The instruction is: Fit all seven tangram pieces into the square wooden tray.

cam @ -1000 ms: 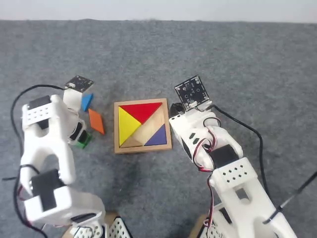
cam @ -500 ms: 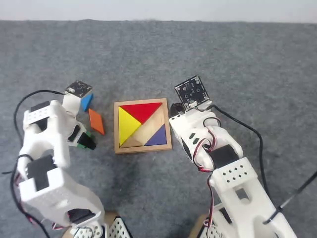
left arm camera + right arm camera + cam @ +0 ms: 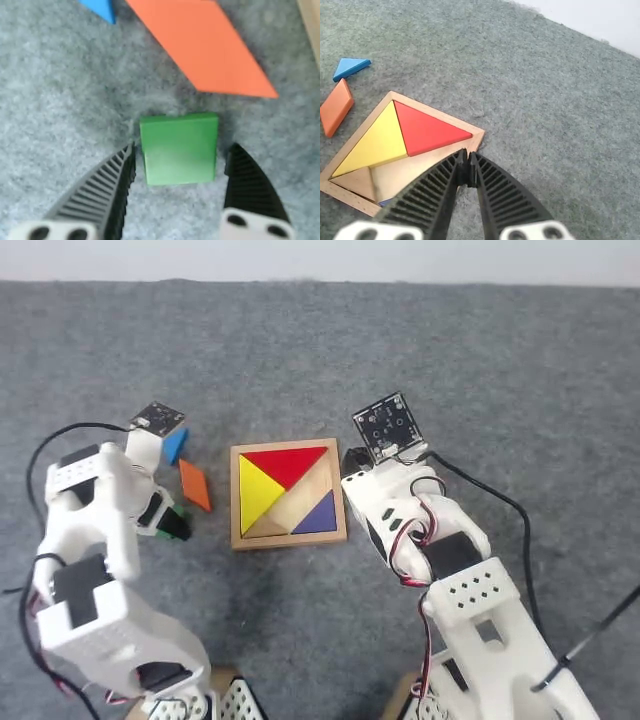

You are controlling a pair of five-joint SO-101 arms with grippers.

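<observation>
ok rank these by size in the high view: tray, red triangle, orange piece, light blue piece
1. tray
2. red triangle
3. orange piece
4. light blue piece, partly covered, so less sure

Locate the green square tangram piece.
The green square piece lies on the grey mat, straddled by the open left gripper, beside the orange parallelogram, left of the wooden tray in the high view.

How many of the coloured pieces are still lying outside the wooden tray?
3, all on the grey mat beside the tray: a blue triangle, an orange parallelogram next to it, and a green square inside the open left gripper. An arm might hide more.
</observation>
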